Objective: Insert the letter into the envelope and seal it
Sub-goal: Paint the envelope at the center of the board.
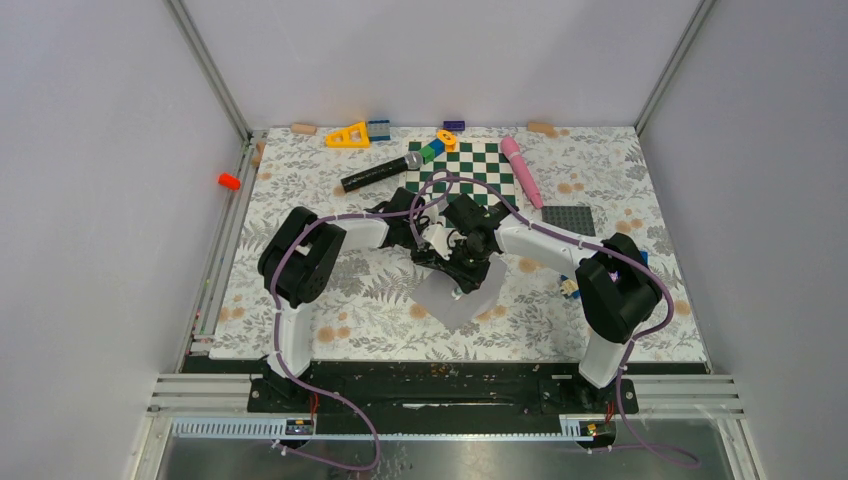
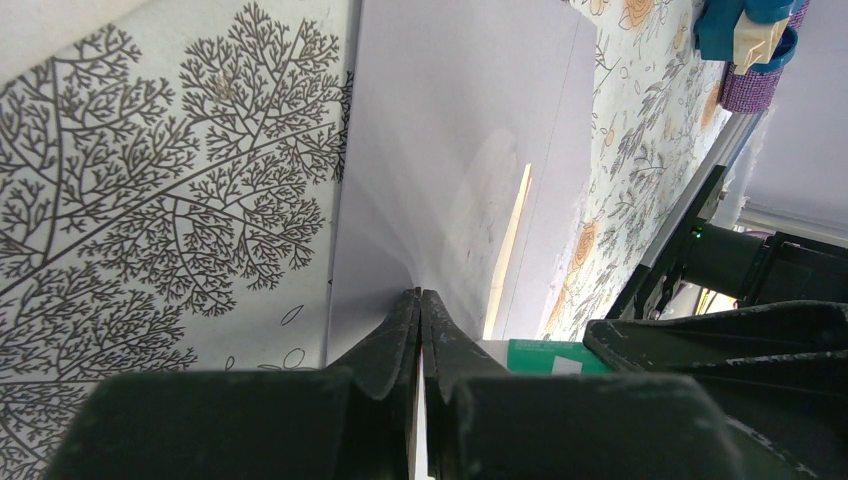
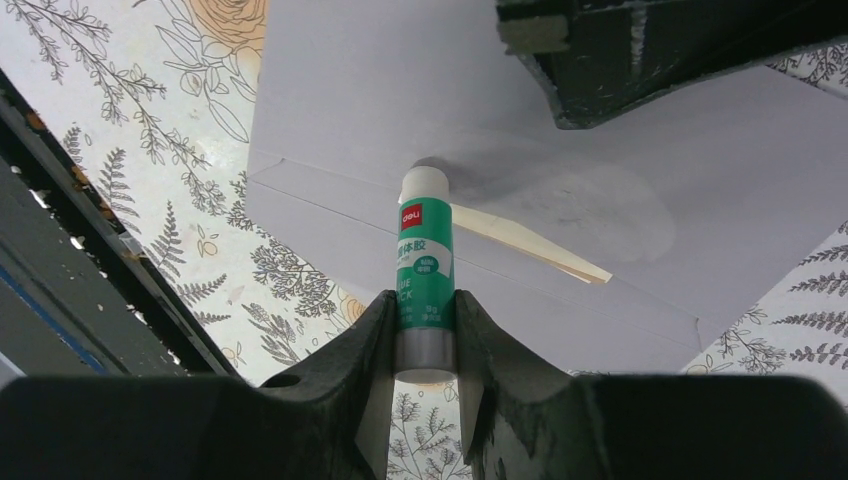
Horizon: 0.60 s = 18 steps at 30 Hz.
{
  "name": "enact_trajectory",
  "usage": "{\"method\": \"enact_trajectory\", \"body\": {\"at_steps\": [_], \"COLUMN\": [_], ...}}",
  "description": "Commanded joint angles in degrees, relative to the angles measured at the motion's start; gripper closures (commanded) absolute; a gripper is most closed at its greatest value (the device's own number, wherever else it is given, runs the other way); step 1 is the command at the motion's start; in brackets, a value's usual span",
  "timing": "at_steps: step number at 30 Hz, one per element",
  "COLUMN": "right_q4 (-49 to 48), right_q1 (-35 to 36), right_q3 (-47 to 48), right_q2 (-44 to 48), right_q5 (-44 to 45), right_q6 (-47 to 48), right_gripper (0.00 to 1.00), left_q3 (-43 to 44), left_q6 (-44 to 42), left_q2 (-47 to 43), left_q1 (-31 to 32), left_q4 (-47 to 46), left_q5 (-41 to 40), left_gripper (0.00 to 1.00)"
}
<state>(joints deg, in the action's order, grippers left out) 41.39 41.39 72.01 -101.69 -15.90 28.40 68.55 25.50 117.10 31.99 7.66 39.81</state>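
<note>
The envelope [image 1: 456,306], a plain light grey paper one, lies flat on the leaf-and-flower-patterned table [image 1: 350,322], near its front edge and about midway between the two arm bases. Both arms bend inward over it. The left gripper [image 2: 420,296] has its jaws pressed together on the paper's edge, with a sliver of white showing between the fingers [image 2: 385,345] and faint creases fanning out across the sheet from the pinch. The right gripper [image 3: 425,302] is clamped on the lower barrel of a green-and-white glue stick [image 3: 425,262]. The stick's white tip rests on the envelope's surface, just beside a fold line. A narrow cream strip [image 3: 530,246] shows through a slit along that fold, running away from the tip. Whether it is the letter cannot be told from these views. In the left wrist view the glue stick appears as a green block just beside the pinching fingers, so the two grippers are working close together over the same end of the envelope. Farther back on the table, well apart from the envelope, lie a green-and-white chequered board [image 1: 467,166], a black microphone [image 1: 380,173] to its left, a pink pen [image 1: 523,172] to its right, a dark studded plate [image 1: 568,220] and, near the rear edge, a yellow triangle [image 1: 348,136].
</note>
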Motion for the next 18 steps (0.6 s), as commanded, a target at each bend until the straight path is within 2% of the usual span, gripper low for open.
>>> {"method": "enact_trajectory", "body": {"at_steps": [1,18], "right_q4": [-0.73,-4.8], "right_q1": [0.57,-3.23], "right_q3": [-0.31,0.69], "right_q2": [0.11,-0.78], "right_q5": [3.88,10.8], "right_q6": [0.77,-1.66], "right_gripper": [1.0,1.0], "left_q3": [-1.31,-1.47], "left_q6": [-3.0,-3.0], "left_q2": [1.03,0.41], "left_q1": [0.44,0.44], "left_q4": [3.05,3.03], "left_q5": [-7.71,-7.73], "left_gripper": [1.0,1.0]}}
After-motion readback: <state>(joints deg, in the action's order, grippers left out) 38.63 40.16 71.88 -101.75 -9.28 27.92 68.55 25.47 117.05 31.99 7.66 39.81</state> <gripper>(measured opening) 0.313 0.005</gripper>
